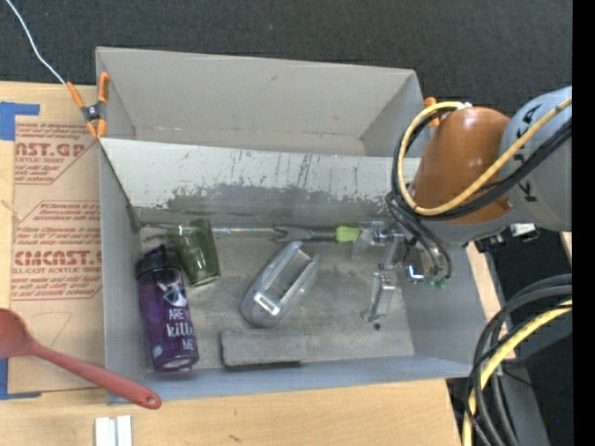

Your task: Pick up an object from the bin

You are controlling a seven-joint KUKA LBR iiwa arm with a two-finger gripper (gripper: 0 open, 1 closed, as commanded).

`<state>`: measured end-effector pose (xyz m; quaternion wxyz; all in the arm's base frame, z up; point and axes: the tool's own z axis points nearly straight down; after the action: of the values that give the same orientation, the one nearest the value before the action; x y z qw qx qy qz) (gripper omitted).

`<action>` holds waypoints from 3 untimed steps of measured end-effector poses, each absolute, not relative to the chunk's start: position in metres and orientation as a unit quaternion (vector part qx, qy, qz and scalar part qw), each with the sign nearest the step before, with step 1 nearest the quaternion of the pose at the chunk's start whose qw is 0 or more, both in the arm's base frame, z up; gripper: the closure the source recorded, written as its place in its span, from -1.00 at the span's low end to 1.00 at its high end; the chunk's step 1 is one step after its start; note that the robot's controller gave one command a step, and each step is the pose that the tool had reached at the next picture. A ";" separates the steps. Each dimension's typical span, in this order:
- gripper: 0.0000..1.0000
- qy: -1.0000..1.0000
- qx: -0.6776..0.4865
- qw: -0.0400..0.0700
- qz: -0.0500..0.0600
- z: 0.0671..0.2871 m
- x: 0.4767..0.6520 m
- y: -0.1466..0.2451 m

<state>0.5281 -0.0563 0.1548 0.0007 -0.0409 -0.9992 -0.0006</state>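
1. The only writing that can be read inside the bin (251,100) is on the purple bottle (167,316). It has white letters on its label, of which "kill" can be made out. The lines above and below it are too small to read.
2. The purple bottle lies along the bin's left wall with its dark cap toward the back. A green see-through cup (198,252) lies just beside the cap end.
3. A hollow silver-grey plastic object (279,284) lies in the middle of the floor. A flat grey block (263,347) lies near the front wall, below the hollow object.
4. A thin rod with a green tip (347,234) runs along the foot of the back wall, its green end toward the right.
5. The arm comes in from the right. Its orange wrist cover (460,165) is above the bin's right rear corner, with yellow cables (405,156) looped round it.
6. The pincer (376,316) points down, slightly tilted, low over bare floor in the right part of the bin. It is below the green tip and well to the right of the hollow object, the two nearest things.
7. I cannot tell whether the pincer is open or closed.
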 end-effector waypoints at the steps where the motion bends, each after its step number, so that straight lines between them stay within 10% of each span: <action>1: -1.00 -1.000 -0.005 -0.006 0.000 0.180 0.597 -0.006; 3: -1.00 -0.998 0.055 -0.003 0.000 0.147 0.583 -0.010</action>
<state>0.5831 -0.0101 0.1472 -0.0028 0.0551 -0.9985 0.0003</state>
